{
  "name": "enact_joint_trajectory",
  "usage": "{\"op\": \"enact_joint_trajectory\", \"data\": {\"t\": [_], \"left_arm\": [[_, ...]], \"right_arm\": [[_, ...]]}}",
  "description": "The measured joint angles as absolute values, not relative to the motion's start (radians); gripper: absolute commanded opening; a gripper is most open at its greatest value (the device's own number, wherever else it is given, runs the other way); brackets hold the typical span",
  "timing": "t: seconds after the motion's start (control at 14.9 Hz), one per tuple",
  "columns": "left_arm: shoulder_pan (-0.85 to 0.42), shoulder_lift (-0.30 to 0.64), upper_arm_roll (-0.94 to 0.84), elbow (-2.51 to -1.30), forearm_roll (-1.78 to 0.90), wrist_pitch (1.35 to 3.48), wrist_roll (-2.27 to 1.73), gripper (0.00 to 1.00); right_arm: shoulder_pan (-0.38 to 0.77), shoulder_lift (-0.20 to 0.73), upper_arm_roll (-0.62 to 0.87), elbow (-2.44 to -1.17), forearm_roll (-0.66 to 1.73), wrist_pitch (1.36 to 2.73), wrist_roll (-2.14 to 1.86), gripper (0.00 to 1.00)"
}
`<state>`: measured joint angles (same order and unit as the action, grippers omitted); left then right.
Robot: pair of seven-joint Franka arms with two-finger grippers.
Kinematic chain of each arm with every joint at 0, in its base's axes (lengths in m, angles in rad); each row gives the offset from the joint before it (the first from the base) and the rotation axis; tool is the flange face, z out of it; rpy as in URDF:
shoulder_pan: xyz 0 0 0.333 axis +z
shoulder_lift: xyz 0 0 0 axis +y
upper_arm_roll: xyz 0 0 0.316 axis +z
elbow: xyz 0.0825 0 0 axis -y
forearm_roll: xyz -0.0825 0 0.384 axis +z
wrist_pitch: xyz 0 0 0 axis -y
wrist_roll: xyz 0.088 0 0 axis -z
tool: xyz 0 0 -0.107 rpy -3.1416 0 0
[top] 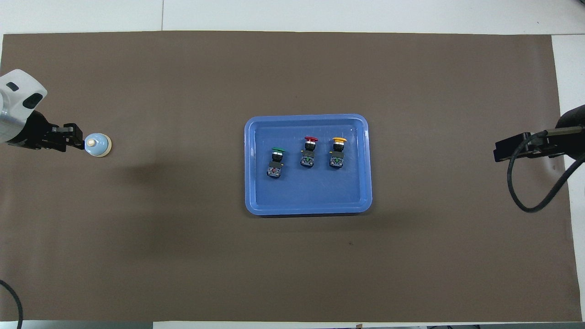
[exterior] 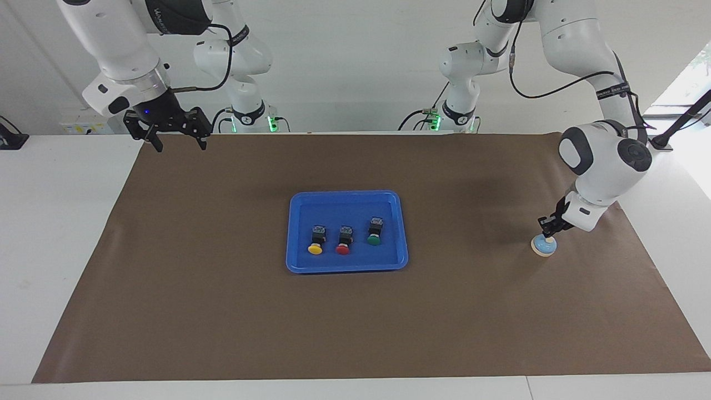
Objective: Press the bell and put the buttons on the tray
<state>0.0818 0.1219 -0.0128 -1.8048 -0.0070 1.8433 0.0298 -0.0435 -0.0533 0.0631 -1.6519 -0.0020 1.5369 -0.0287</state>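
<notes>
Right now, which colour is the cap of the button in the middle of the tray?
Red: the middle button on the tray, clearest in the overhead view.

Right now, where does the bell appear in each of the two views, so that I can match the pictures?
Facing view: the bell sits on the brown paper at the picture's right, under the left gripper.
Overhead view: the bell is at the picture's left edge, level with the tray's upper half.
Shared landmark: the blue tray, in the middle of both pictures; the bell lies toward the left arm's end of the table from it.
</notes>
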Motion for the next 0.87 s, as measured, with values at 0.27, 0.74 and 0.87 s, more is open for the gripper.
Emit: {"op": "enact_joint_trajectory", "data": {"t": [0.27,0.74,0.87], "left_arm": [[0.081,-0.024,-0.016,-1.811,-0.007,1.675,0.026,1.00],[0.057,-0.035,-0.017,-1.827,-0.007,1.653,0.026,1.00],[0.047,-0.035,-0.018,-1.822,-0.007,1.650,0.026,1.00]], "right_arm": [[-0.045,-0.053,0.066,-1.652,-0.002,1.533,-0.029,1.00],[-0.047,-0.053,0.063,-1.652,-0.002,1.533,-0.029,1.00],[-0.047,-0.053,0.063,-1.652,-0.002,1.533,-0.029,1.00]]}}
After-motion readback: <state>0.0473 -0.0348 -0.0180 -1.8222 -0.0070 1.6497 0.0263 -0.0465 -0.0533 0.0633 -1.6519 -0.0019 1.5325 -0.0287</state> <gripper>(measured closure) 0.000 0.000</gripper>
